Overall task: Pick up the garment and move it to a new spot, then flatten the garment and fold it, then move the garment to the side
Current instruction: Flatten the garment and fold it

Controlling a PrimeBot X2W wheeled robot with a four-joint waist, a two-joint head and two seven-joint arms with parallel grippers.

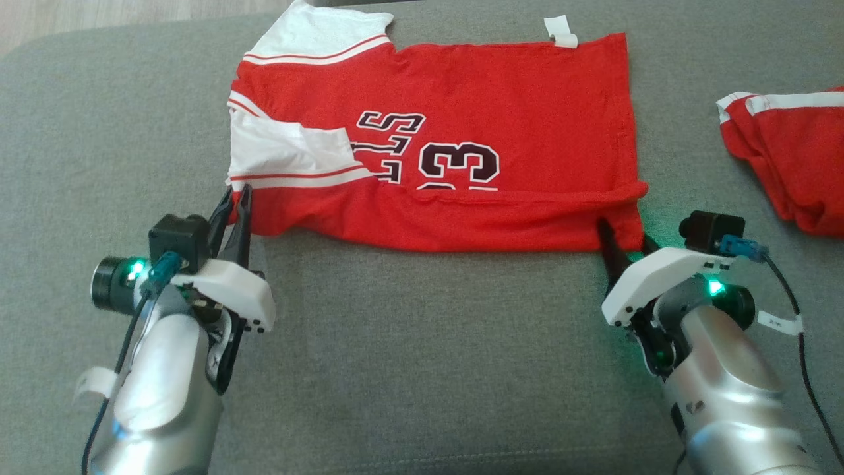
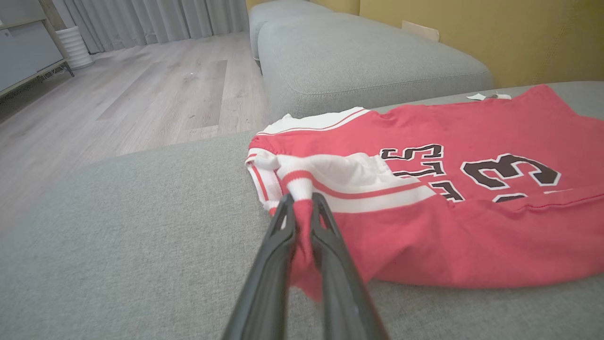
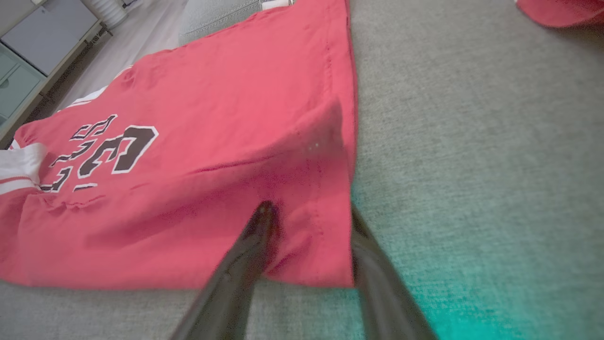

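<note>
I see the red garment (image 1: 461, 132) spread on the grey sofa cushion (image 1: 395, 343), long axis left to right. My left fingers (image 1: 241, 221) pinch its near-left corner; my right fingers (image 1: 610, 249) straddle the near-right corner, spread.

Two red garments: one jersey (image 1: 501, 132) spread in the middle, one bundled garment (image 1: 791, 158) at the far right. One white label (image 1: 560, 31) at the jersey's far edge. Two grippers, left gripper (image 1: 237, 194) and right gripper (image 1: 625, 234), with four dark fingers (image 2: 269, 264) altogether. Three grey cushions: the near cushion (image 1: 428, 343) under the garments, two far cushions (image 2: 368, 61) beyond.
</note>
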